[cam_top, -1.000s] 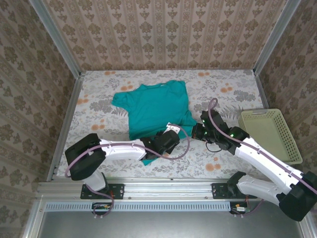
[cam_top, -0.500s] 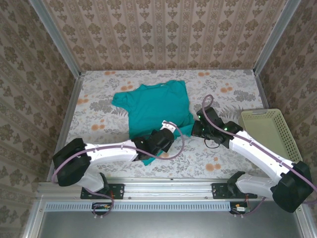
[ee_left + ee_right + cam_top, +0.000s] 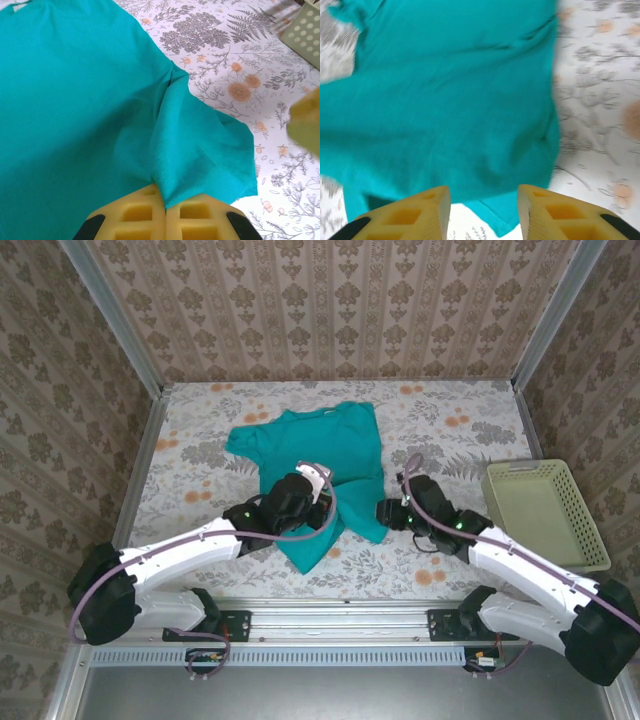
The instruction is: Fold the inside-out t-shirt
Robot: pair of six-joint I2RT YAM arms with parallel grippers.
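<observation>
Teal t-shirt (image 3: 318, 452) edge tight in left claw (image 3: 165, 199), before spread right claw (image 3: 484, 200).

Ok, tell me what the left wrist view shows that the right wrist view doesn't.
Left wrist view: the left gripper shut, pinching a raised fold of the teal t-shirt, and a corner of the pale basket at upper right. Right wrist view: the right gripper with jaws apart over the t-shirt's edge, nothing clamped, the picture blurred. Both: the t-shirt spread on the floral table cover.
</observation>
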